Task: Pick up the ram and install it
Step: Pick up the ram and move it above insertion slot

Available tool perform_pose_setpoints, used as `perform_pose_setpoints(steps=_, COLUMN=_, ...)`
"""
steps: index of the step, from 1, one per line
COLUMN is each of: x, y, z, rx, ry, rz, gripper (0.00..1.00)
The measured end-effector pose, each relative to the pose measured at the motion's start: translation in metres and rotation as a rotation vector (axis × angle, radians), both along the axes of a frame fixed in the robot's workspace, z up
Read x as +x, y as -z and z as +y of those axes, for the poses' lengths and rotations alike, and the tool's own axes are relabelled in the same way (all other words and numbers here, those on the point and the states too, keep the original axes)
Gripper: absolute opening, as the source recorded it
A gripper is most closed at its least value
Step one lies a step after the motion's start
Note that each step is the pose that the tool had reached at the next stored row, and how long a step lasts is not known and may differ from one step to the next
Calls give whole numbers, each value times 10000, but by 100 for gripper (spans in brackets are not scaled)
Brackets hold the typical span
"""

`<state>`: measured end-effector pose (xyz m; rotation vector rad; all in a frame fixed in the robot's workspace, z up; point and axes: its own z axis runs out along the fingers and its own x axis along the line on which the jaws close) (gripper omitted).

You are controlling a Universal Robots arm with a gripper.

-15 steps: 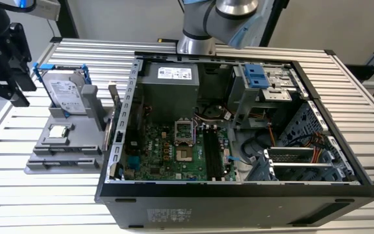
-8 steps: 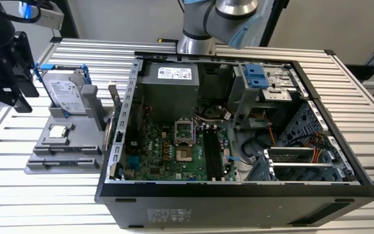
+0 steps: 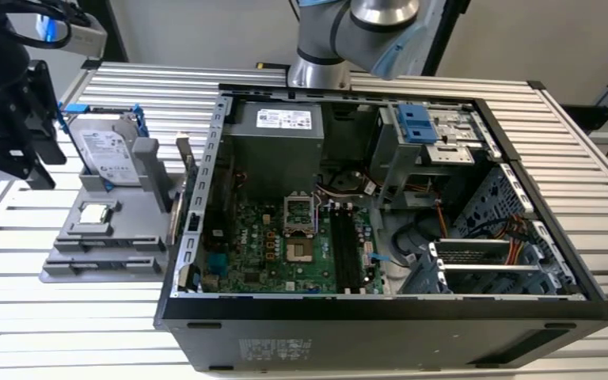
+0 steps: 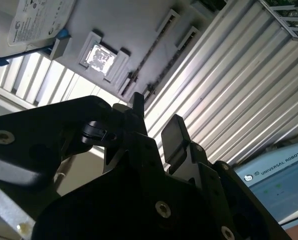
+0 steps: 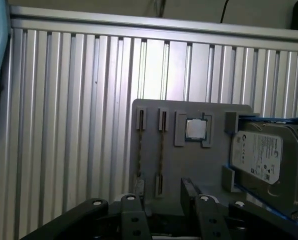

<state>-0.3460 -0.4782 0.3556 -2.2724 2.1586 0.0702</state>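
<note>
Hovering nr tray [image 5: 189, 165] edge | hand [image 5: 160, 192] open, empty | ram [image 5: 161, 150] edge-up in slot

Printed label [image 5: 258, 156] on hard drive [image 5: 292, 172]

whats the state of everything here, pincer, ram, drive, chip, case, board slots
pincer: open, holding nothing, near the gray holder
ram: on edge in a holder slot, it seems, not grasped
hard drive: upright in its blue frame, parked in the holder
processor chip: flat in its recess
computer case: on its side, panel off
memory slots: on the board, look empty
</note>
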Motion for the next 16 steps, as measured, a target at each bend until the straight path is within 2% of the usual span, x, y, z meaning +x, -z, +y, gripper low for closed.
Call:
perform_pose_setpoints(steps=3, x=1, y=16, z=-1, rx=-97, ry=0, rz=-2, gripper=100)
perform_pose_setpoints(steps=7, x=0, y=59, z=-1, rx=-136, ry=0, rz=-2, gripper=100)
perform_pose_setpoints(steps=16, x=3, y=205, z=0, rx=-194, ry=0, rz=-10, gripper=100)
